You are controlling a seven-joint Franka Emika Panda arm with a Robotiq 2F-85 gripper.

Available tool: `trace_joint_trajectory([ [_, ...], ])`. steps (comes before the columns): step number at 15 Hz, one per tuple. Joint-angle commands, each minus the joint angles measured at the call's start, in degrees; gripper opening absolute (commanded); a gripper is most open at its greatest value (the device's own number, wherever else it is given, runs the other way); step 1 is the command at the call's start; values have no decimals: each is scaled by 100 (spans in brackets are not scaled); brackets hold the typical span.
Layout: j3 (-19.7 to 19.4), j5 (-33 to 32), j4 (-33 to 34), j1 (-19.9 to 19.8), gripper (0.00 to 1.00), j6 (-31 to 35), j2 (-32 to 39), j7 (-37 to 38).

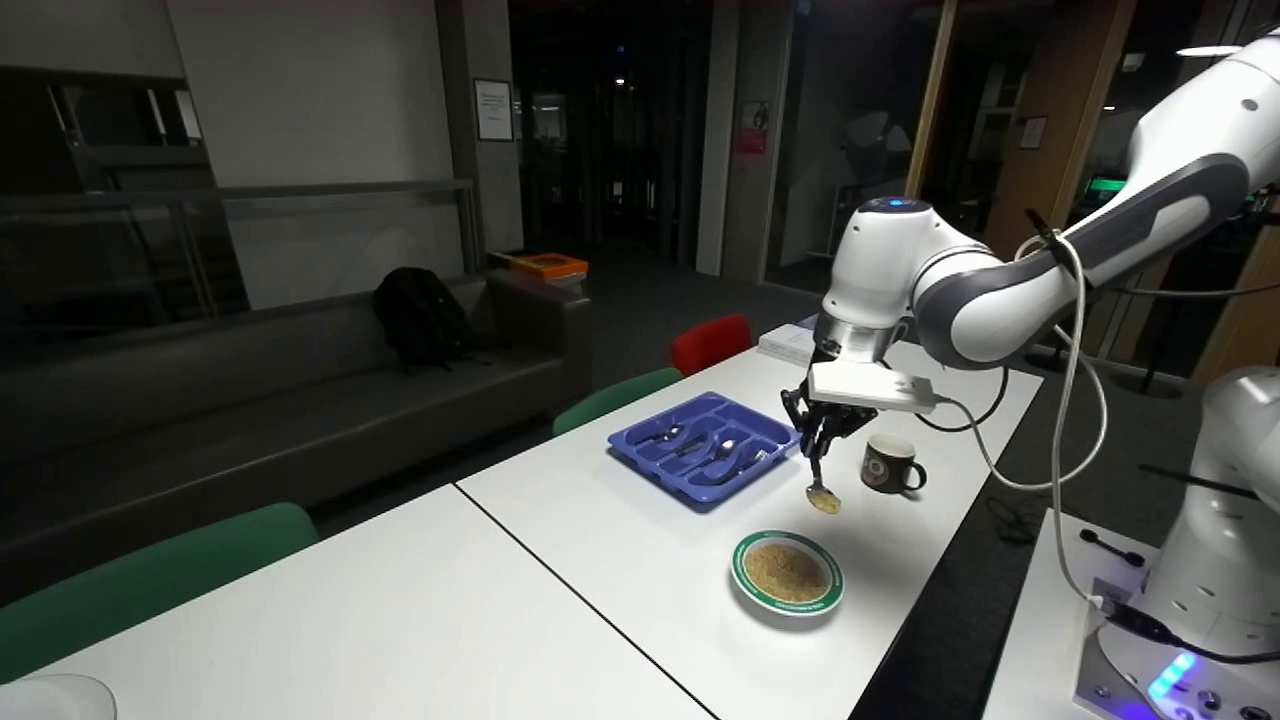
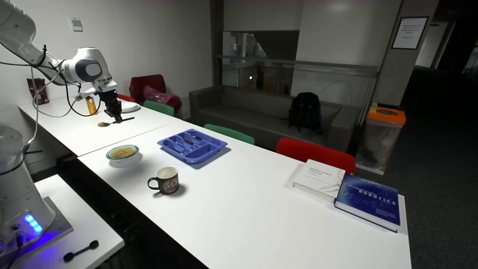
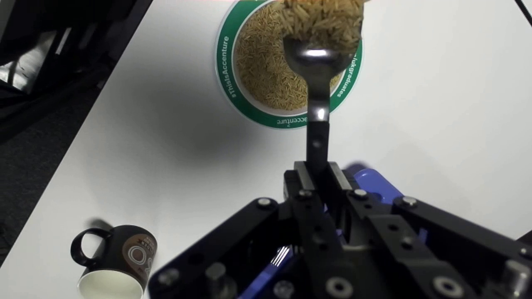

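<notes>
Wrist view: the hand is closed narrowly on a dark-handled spoon heaped with grain, seen against a green-rimmed dish. In an exterior view, the spoon hangs above the counter. In an exterior view, it lies nearly level, well apart from the mug; carrying the grain seems the current step, calling next for slow, level travel.

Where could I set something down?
Bare white tabletop lies between the mug and the white book, and across the seam from the bowl. Crowded: around the blue tray, bowl and mug, where the gripper holds a loaded spoon above.
</notes>
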Motion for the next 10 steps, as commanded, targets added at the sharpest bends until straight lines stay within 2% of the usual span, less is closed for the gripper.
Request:
trace_joint_trajectory([
  [1,86,315,-302,-186,3,8,-450,-119],
  [5,88,407,-349,-274,3,2,-500,-130],
  [6,169,309,-169,-294,13,-12,-253,-66],
  [10,164,326,-195,-320,13,-12,-259,-64],
])
